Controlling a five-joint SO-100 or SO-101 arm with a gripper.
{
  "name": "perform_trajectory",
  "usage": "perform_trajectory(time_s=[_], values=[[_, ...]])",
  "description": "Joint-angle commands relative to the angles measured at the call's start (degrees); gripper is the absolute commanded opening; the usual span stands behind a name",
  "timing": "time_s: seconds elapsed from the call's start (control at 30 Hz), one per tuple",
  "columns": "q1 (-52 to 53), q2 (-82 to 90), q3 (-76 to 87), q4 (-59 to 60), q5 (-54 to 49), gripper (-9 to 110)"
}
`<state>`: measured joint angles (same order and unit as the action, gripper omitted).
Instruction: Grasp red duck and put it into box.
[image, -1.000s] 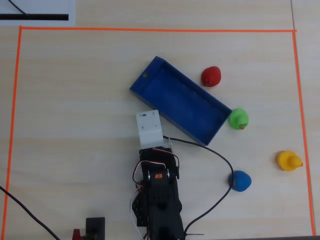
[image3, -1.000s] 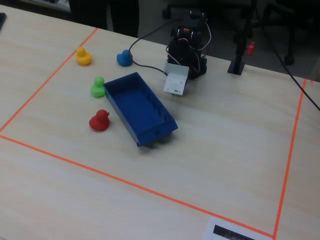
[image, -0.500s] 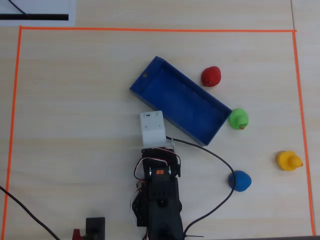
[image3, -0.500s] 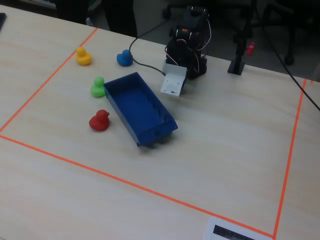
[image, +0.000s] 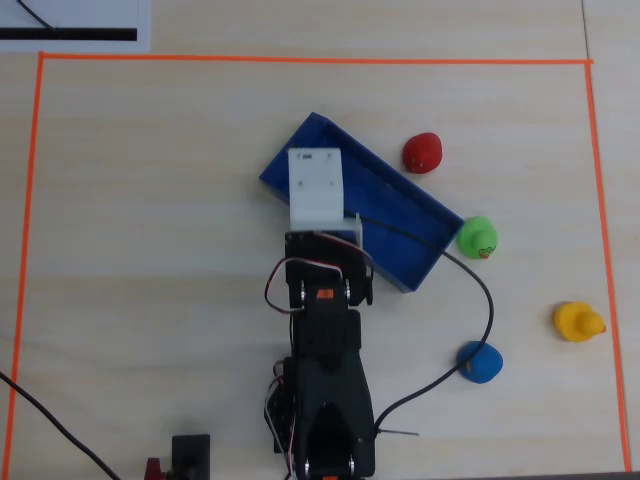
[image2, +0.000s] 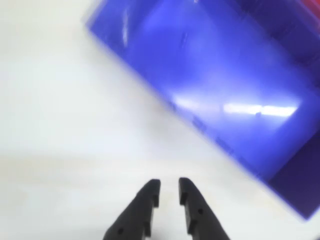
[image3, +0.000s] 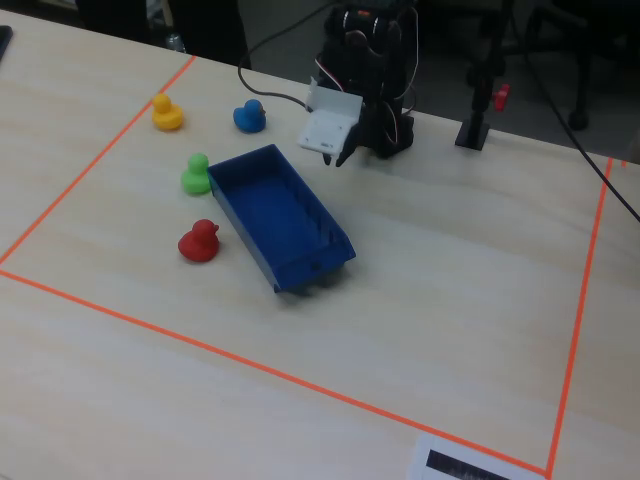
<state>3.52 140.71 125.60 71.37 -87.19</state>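
Note:
The red duck (image: 423, 153) sits on the table just beyond the far long wall of the dark-blue box (image: 400, 215); in the fixed view the duck (image3: 199, 242) is left of the box (image3: 275, 215). My gripper (image2: 169, 186) hovers over the table beside the box (image2: 225, 75), near its end. Its black fingers stand a narrow gap apart with nothing between them. In the overhead view the white wrist mount (image: 316, 185) hides the jaws. The wrist view is blurred.
A green duck (image: 478, 238) sits by the box's right end, a blue duck (image: 479, 362) and a yellow duck (image: 577, 321) lie further right. A black cable (image: 480, 300) loops past the blue duck. Orange tape (image: 300, 60) borders the work area.

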Motion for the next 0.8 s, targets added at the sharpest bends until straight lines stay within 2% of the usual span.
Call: perform_trajectory(time_s=[0.0, 0.1, 0.43, 0.6, 0.77], values=[[2.9, -17.0, -23.7, -4.3, 1.8, 2], [5.6, -27.9, -34.7, -7.6, 2.4, 3], [12.8, -58.0, -70.1, -7.6, 1.6, 6], [16.3, -67.1, -78.2, -8.1, -1.0, 12], [19.9, -72.0, -78.9, -10.8, -2.9, 13]])
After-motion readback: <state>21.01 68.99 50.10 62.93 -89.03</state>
